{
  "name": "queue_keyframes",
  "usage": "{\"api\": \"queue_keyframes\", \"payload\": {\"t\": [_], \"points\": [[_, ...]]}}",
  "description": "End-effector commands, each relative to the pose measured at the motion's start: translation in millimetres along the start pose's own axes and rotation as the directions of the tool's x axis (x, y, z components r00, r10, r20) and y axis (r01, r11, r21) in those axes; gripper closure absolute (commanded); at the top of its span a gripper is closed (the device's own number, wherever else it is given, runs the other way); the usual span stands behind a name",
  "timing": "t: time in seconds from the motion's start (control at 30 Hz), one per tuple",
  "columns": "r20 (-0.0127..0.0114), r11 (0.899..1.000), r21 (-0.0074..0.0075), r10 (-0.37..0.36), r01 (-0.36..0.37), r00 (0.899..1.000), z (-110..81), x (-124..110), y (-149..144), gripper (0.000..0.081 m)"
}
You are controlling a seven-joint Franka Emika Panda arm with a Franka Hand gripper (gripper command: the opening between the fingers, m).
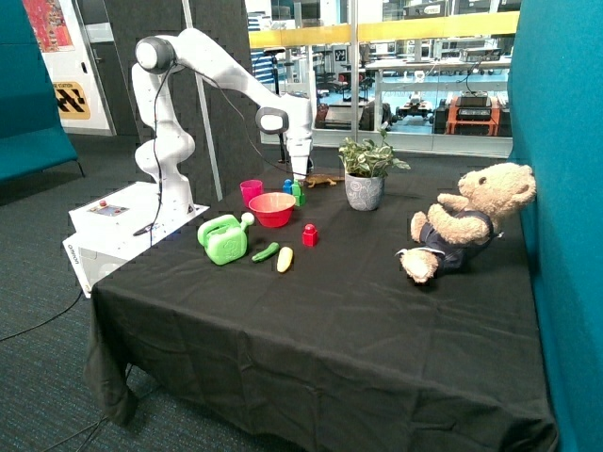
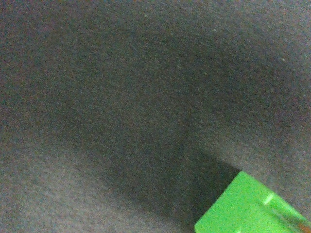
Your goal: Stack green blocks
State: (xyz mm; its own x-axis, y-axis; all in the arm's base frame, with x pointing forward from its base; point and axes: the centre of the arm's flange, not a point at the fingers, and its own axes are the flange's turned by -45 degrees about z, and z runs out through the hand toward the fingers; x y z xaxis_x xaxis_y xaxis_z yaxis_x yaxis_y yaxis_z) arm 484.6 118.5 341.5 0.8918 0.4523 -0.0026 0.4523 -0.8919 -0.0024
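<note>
Green blocks sit behind empty red bowl.

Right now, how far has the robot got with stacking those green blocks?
The gripper is down behind the red bowl, right above the green blocks, beside a blue brick. The wrist view shows one green block close up. Whether they are already stacked cannot be told.

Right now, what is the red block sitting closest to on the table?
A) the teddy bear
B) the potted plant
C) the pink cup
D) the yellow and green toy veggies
D: the red block stands alone on the black cloth right next to the yellow piece and green piece, far from the bear, plant and cup.
</note>
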Motion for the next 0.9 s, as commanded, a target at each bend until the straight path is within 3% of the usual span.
{"api": "queue_keyframes", "payload": {"t": [0.0, 0.6, 0.87], "points": [[-0.0026, 1.0, -0.0024, -0.009, 0.009, 1.0, 5.3, 6, -9, 0.0], [-0.0027, 1.0, -0.0024, 0.011, -0.011, 1.0, 3.6, 6, 3, 0.0], [-0.0027, 1.0, -0.0024, 0.007, -0.007, 1.0, -13.1, 3, 12, 0.0]]}}
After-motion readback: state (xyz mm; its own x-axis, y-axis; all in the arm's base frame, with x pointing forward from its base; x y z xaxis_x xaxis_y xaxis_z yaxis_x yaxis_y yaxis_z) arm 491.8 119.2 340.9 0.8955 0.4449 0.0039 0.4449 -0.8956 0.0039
